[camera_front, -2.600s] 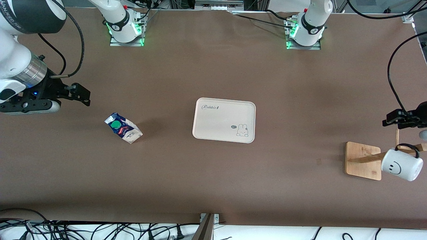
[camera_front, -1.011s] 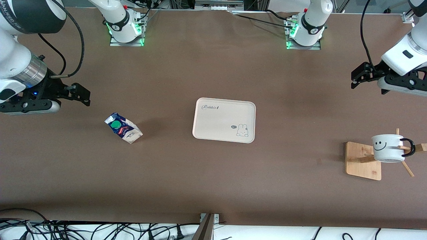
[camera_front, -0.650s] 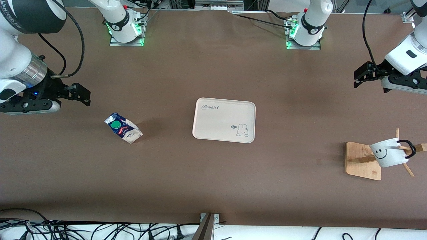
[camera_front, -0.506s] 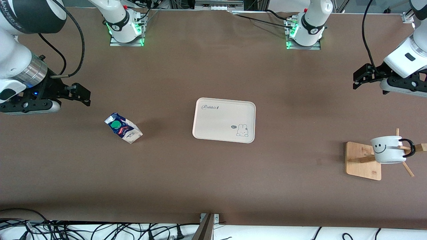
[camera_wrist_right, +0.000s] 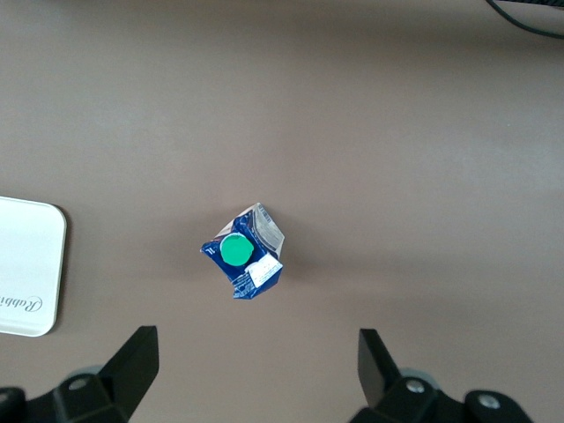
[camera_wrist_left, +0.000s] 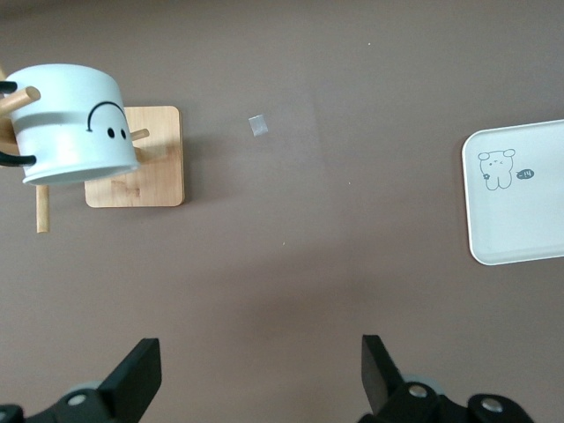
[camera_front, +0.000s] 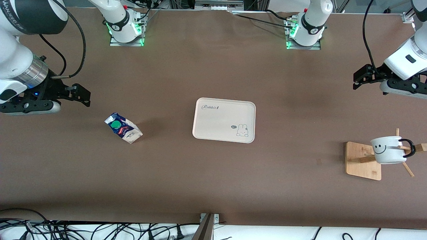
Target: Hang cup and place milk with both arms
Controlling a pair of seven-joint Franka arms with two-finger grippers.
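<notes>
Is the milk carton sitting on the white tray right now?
No, the milk carton stands on the bare brown table, apart from the white tray, toward the right arm's end.

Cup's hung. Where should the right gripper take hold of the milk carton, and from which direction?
Probably from straight above, closing on the flat side walls just under the sloped top. The milk carton stands upright on the table, green cap facing up, nothing crowding it. The right gripper hangs open over the table nearby; turn its fingers square to two parallel walls, not the corners.
</notes>
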